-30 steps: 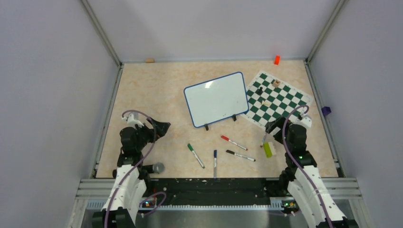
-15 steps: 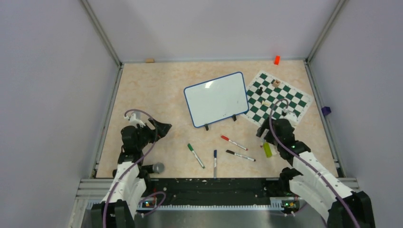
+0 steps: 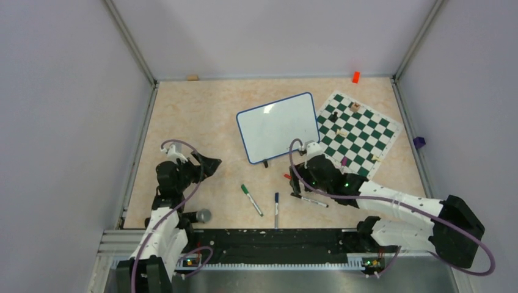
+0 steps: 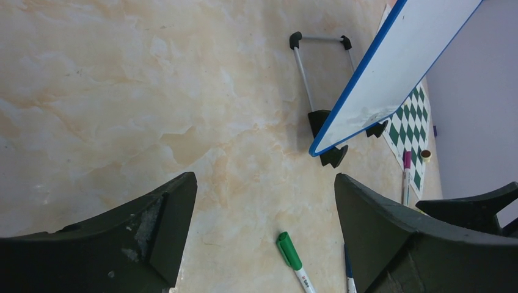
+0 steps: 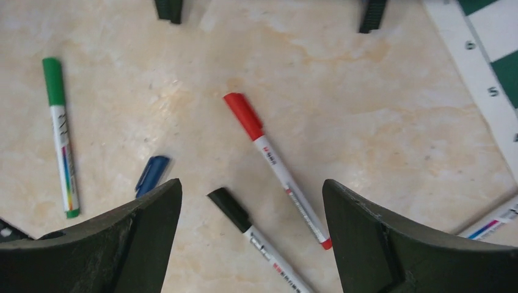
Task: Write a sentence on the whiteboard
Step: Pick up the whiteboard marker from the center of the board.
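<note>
Two arms sit at the near edge of the table [image 3: 183, 104]. From above, the whiteboard [image 3: 278, 127] stands near the middle of the table, leaning on its black feet. The chess mat [image 3: 360, 125] lies just beside it on the right. The left gripper [image 3: 209, 165] hangs over bare table on the left, jaws wide, holding nothing. The right gripper [image 3: 297, 184] reaches across to the pens in front of the board (green marker [image 3: 251, 199], blue marker [image 3: 276, 207], black marker [image 3: 311, 200]).

On the left wrist camera, that gripper gapes wide with the green marker on the table in view between its fingers [image 4: 153, 226]. The whiteboard is ahead on the right, seen from the side.

On the right wrist camera, that gripper is wide open too and grips nothing. The red marker [image 5: 275, 168] and the black marker lie on the table below the gap.
</note>
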Tool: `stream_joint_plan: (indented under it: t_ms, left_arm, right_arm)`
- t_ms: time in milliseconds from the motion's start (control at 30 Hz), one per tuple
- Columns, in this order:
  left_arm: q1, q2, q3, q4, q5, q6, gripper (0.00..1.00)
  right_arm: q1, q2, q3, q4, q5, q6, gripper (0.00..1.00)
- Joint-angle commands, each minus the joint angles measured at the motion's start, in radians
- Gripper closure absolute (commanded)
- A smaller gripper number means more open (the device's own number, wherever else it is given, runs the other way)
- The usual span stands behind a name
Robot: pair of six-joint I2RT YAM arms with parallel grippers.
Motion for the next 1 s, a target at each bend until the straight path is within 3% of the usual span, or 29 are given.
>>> stream_joint_plan:
  t_ms: [0,100,233,333,500,700,833,967]
  left_arm:
    - [-0.004,0.019,0.009,0.057,0.011,0.011,0.13]
    - [-0.005,0.019,0.01,0.056,0.009,0.009,0.14]
    - [-0.006,0.019,0.009,0.057,0.007,0.01,0.14]
    - [-0.006,0.02,0.01,0.057,0.007,0.008,0.14]
    - [-0.007,0.02,0.008,0.061,0.008,0.006,0.14]
    - [-0.007,0.019,0.006,0.063,0.008,0.006,0.15]
    - [-0.006,0.021,0.006,0.064,0.007,0.006,0.15]
    - [-0.007,0.025,0.008,0.065,0.007,0.004,0.15]
  right_arm:
    - [0.136,0.074,0.109,-0.039,0.137,0.023,0.21]
    - [0.225,0.127,0.165,-0.168,0.291,0.232,0.26]
    - [0.315,0.152,0.16,-0.19,0.303,0.468,0.26]
    - [0.367,0.193,0.157,-0.194,0.32,0.532,0.28]
    - [0.384,0.239,0.173,-0.313,0.397,0.481,0.26]
    - [0.369,0.042,0.077,-0.315,0.394,0.361,0.2]
    - [0.246,-0.111,-0.004,-0.265,0.257,0.285,0.19]
    - [0.13,-0.153,-0.005,-0.256,0.194,0.221,0.24]
